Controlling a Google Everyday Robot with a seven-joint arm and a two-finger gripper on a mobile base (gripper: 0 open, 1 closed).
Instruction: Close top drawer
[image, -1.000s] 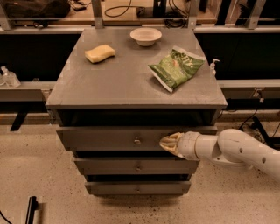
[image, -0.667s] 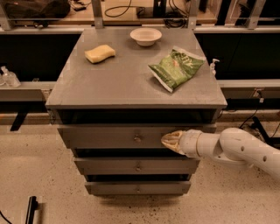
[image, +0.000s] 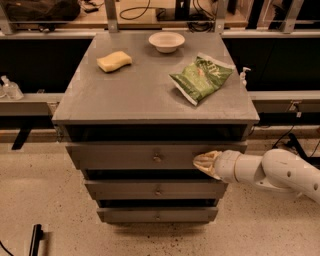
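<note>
The wide matte-grey top drawer (image: 120, 156) of the grey cabinet stands partly pulled out. A dark gap shows between its long front panel and the edge of the worktop (image: 140, 102) above, and the panel looks wider than the two lower grey drawer fronts (image: 125, 190) because it sits nearer the camera. The robot's tan-tipped tool (image: 202, 161) lies against that front panel, to the right of the small central metal knob (image: 157, 158), on the end of the white arm (image: 270, 170) that reaches in from the right. This placement suits a push: a flat press on the panel needs no grip on the knob. The tool is closed, and nothing shows in its hold. On the worktop, the yellow sponge (image: 114, 61), white bowl (image: 166, 41) and green crinkled snack bag (image: 201, 78) sit well back from the front edge, out of the way of the push.
</note>
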